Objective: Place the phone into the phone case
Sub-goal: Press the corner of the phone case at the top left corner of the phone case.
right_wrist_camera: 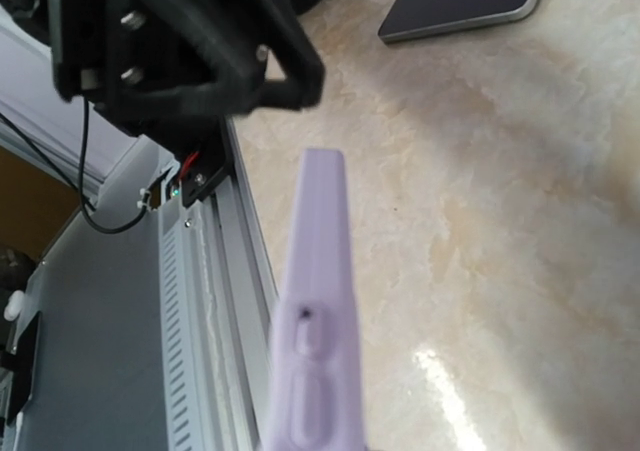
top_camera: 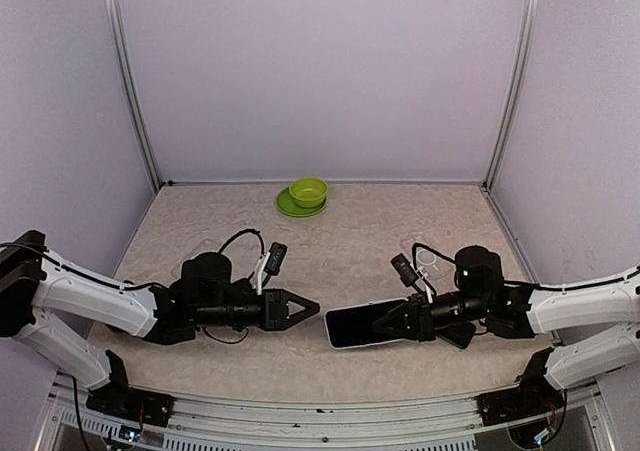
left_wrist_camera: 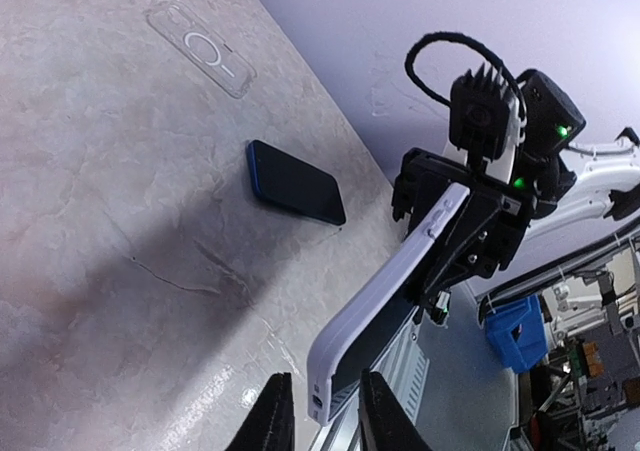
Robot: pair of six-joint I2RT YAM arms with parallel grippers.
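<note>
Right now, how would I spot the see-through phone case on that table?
Start at the beige table and go to its right side, where the right pincer holds a lilac-cased phone. Just past that pincer's arm, toward the back wall, the clear case lies flat. Unlike the dark blue phone near it, it is transparent, with a white ring on it.

In the right wrist view the lilac-cased phone is blurred and cut off by the bottom edge. From above, the right arm half hides the dark phone near the right edge of the worktop.
</note>
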